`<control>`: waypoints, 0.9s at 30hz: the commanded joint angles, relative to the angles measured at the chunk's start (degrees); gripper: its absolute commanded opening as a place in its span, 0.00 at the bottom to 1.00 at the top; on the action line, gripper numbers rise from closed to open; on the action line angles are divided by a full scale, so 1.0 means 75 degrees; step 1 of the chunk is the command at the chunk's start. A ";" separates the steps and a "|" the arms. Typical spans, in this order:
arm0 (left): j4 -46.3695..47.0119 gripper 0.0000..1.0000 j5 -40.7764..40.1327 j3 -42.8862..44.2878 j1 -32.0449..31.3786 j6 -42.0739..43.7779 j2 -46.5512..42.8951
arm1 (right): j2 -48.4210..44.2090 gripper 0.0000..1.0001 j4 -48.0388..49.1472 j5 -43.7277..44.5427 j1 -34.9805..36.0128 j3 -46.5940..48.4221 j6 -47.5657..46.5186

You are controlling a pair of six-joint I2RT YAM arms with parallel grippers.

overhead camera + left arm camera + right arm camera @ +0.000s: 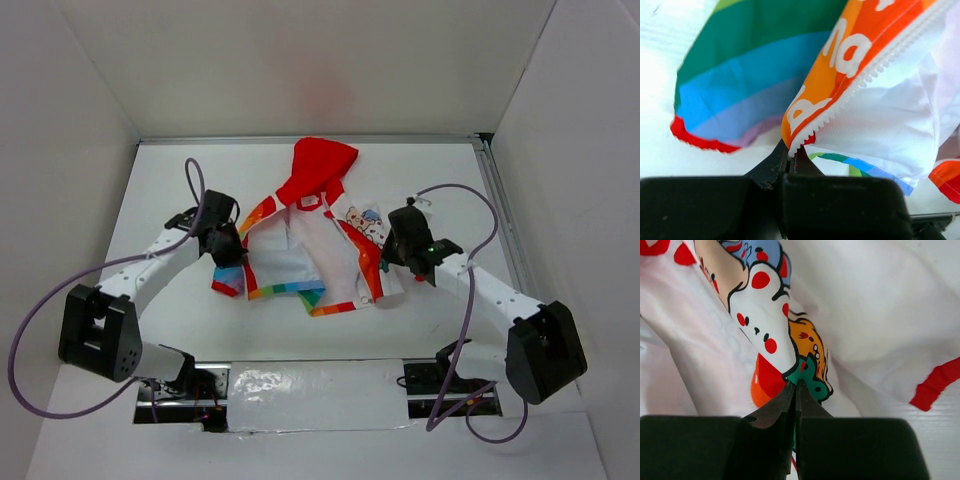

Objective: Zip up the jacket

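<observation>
The small jacket (310, 250) lies open on the white table, red hood (320, 168) toward the far wall, white lining up, rainbow hem toward me. My left gripper (226, 243) is shut on the jacket's left front edge; the left wrist view shows the fingers (777, 162) pinching the end of the white zipper teeth (860, 82) by the orange stripe. My right gripper (398, 250) is shut on the right front panel; the right wrist view shows the fingers (785, 400) pinching fabric at a cartoon print (775, 330). A red cuff (935, 382) shows at right.
White walls enclose the table on three sides. A metal rail (500, 220) runs along the right edge. Purple cables (190, 180) loop above both arms. A taped shiny strip (310, 390) lies at the near edge between the arm bases.
</observation>
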 commanded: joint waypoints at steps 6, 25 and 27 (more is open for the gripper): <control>-0.0406 0.06 0.0848 0.0156 -0.0059 0.0786 -0.1683 | 0.0025 0.28 0.0108 -0.0165 0.0722 0.0108 -0.0327; 0.1494 0.99 0.4380 0.4514 -0.3002 0.2277 0.3340 | -0.2084 0.86 -0.0140 0.0014 0.1027 -0.0618 0.0097; 0.1331 0.99 0.4137 0.4573 -0.2943 0.2218 0.3378 | -0.2096 0.86 0.0013 -0.0593 0.1086 -0.0653 -0.0265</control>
